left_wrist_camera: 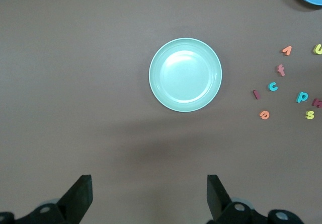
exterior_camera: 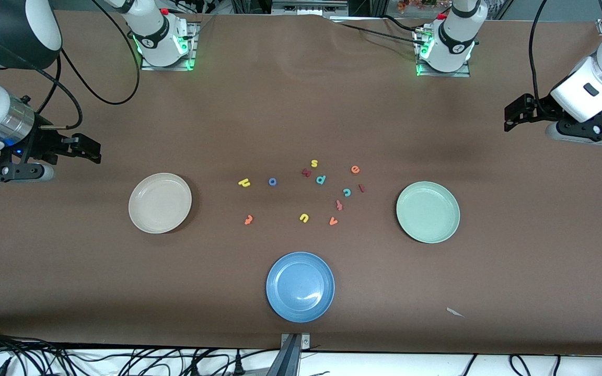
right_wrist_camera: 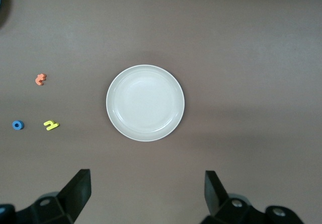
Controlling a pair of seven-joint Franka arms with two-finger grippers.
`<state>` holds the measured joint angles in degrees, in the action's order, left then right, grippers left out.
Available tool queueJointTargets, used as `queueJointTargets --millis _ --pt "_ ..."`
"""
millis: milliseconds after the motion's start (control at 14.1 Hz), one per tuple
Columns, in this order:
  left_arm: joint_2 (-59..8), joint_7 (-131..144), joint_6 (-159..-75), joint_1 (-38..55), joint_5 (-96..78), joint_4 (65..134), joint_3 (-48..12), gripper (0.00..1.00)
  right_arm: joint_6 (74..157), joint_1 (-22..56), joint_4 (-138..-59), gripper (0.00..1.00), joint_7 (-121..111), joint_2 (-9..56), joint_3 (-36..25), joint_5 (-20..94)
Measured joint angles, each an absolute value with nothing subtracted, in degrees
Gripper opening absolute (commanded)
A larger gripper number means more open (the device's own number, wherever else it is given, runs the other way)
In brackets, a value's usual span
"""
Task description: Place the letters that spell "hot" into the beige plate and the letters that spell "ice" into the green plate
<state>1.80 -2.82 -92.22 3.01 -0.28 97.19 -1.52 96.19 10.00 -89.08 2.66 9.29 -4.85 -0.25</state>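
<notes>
The beige plate point(exterior_camera: 160, 202) point(right_wrist_camera: 145, 102) lies toward the right arm's end of the table and holds nothing. The green plate point(exterior_camera: 428, 211) point(left_wrist_camera: 185, 74) lies toward the left arm's end, also holding nothing. Between them on the cloth are the yellow h point(exterior_camera: 244, 182) point(right_wrist_camera: 51, 125), blue o point(exterior_camera: 272, 181) point(right_wrist_camera: 17, 125), orange t point(exterior_camera: 249, 220) point(right_wrist_camera: 40, 79), dark red i point(exterior_camera: 362, 188) point(left_wrist_camera: 256, 94), teal c point(exterior_camera: 347, 192) point(left_wrist_camera: 273, 86) and orange e point(exterior_camera: 355, 169) point(left_wrist_camera: 264, 115). My left gripper point(exterior_camera: 511, 117) point(left_wrist_camera: 149, 199) hangs open over bare table near the green plate. My right gripper point(exterior_camera: 92, 151) point(right_wrist_camera: 147, 196) hangs open near the beige plate.
A blue plate point(exterior_camera: 300, 286) sits nearest the front camera. Other letters lie among the task's: yellow s point(exterior_camera: 314, 163), teal p point(exterior_camera: 320, 179), yellow u point(exterior_camera: 304, 218), orange v point(exterior_camera: 333, 221), a salmon t-like letter point(exterior_camera: 339, 204) and a maroon letter point(exterior_camera: 306, 172). A paper scrap point(exterior_camera: 455, 312) lies near the front edge.
</notes>
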Motion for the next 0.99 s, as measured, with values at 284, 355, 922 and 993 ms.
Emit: queueJointTargets --millis 284,355,922,993 --pt "1.80 -2.82 -92.22 2.89 -0.28 97.19 -1.45 1.00 96.21 10.00 -89.08 1.00 2.66 9.29 -4.85 -0.25" --pt "1.80 -2.82 -92.22 2.87 -0.28 97.19 -1.44 1.00 96.21 10.00 -89.08 1.00 2.66 9.29 -4.85 -0.25" --pt "1.80 -2.82 -91.55 2.89 -0.28 97.18 -1.50 1.00 96.21 10.03 -89.08 1.00 2.66 9.29 -4.83 -0.25" --pt "1.80 -2.82 -91.51 2.90 -0.28 97.18 -1.52 1.00 96.22 10.08 -89.08 1.00 2.66 9.29 -4.82 -0.25"
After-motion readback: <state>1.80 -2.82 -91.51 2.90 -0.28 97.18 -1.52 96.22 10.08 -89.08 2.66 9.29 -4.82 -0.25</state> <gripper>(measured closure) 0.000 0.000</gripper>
